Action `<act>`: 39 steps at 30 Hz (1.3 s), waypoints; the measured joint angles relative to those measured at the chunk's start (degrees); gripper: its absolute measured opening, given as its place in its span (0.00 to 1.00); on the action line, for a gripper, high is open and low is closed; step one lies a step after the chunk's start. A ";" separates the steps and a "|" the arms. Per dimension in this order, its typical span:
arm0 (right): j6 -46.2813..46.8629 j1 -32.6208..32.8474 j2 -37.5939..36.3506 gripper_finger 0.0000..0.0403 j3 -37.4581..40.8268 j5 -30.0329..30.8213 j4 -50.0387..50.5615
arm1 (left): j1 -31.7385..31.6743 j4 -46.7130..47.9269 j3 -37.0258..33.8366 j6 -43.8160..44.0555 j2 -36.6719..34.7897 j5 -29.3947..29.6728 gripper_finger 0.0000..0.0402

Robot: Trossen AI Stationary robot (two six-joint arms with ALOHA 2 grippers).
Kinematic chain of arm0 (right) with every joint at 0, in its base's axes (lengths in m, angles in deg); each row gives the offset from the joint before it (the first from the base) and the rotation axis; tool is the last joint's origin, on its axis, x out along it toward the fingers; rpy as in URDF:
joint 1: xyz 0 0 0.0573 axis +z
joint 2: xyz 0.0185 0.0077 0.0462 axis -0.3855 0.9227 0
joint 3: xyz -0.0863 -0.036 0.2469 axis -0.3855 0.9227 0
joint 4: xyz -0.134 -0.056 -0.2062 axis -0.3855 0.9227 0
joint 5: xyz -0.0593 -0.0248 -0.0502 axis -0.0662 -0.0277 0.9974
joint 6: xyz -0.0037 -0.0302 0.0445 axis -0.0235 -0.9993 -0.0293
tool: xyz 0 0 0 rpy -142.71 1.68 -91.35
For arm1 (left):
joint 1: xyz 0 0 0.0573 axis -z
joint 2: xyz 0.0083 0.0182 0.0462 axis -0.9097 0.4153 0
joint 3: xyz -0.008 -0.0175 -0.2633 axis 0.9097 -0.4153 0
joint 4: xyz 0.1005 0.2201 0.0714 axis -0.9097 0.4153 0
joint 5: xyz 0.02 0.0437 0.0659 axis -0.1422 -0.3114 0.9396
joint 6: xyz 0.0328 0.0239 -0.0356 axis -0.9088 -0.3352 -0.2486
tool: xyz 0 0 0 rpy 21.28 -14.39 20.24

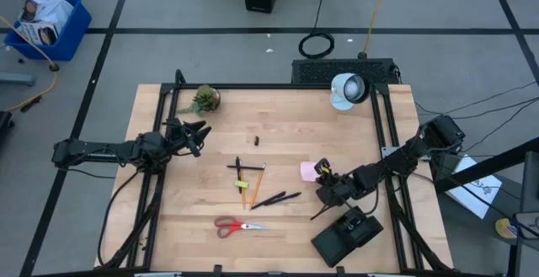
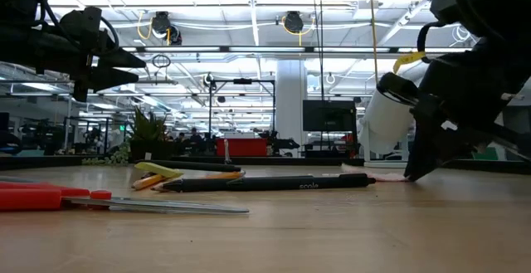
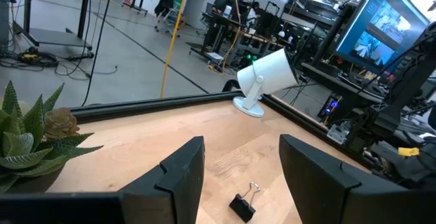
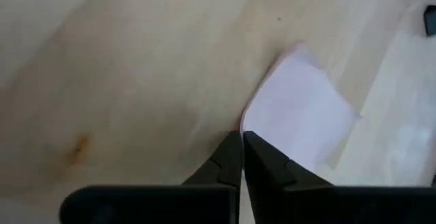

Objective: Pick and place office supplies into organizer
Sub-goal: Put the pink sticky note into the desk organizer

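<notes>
- Lying near the table's front edge, the red-handled steel scissors [image 1: 237, 225] point their blades right; the black plastic compartment organizer [image 1: 347, 236] sits skewed at the near right.
- Right gripper [image 1: 323, 176], fingers pressed together, touches the pink square sticky-note pad [image 1: 308, 170].
- Left gripper [image 1: 199, 134] hovers partly open, empty, far left, over bare wood.

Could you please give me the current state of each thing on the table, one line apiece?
Right tool: shut, tips at the pink sticky-note pad edge.
Left tool: open, empty, above the table.
Sticky-note pad: edge pinched and bent up in the right tool's tips.
Scissors: closed, lying flat.
Organizer: at the table's near right corner.
Binder clip: on the table, loose.
</notes>
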 joint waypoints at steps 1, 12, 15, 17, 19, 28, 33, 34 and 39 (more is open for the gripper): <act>0.72 -0.04 0.00 0.01 0.00 0.39 -0.20 | 0.00 -0.01 0.00 0.00 0.00 0.00 0.49; 2.51 1.64 0.02 0.01 -3.61 6.96 -0.44 | 0.00 0.02 0.00 -0.26 0.02 0.00 0.49; 2.03 2.61 0.02 0.01 -6.50 9.29 -0.23 | 0.00 0.02 0.00 -0.30 0.02 0.00 0.49; 2.11 3.03 0.02 0.00 -8.65 9.33 0.31 | 0.00 0.00 0.00 -0.30 0.01 0.00 0.49; 2.95 3.51 0.02 0.00 -10.47 9.40 0.60 | 0.00 0.02 0.00 -0.29 0.01 0.00 0.49; 9.41 8.22 0.02 0.00 -18.10 10.12 1.28 | 0.00 -0.54 0.00 3.55 0.02 -4.27 0.49; 15.02 10.72 0.02 0.00 -20.87 12.24 0.12 | 0.02 -5.60 -0.02 3.98 0.02 -17.64 0.49; 16.35 10.90 0.02 0.00 -21.20 12.26 -0.44 | 0.00 -7.19 -0.02 4.94 0.02 -20.32 0.49; 18.57 11.54 0.02 0.00 -21.42 11.16 -8.21 | 0.07 -15.68 -0.02 6.90 0.02 -33.69 0.49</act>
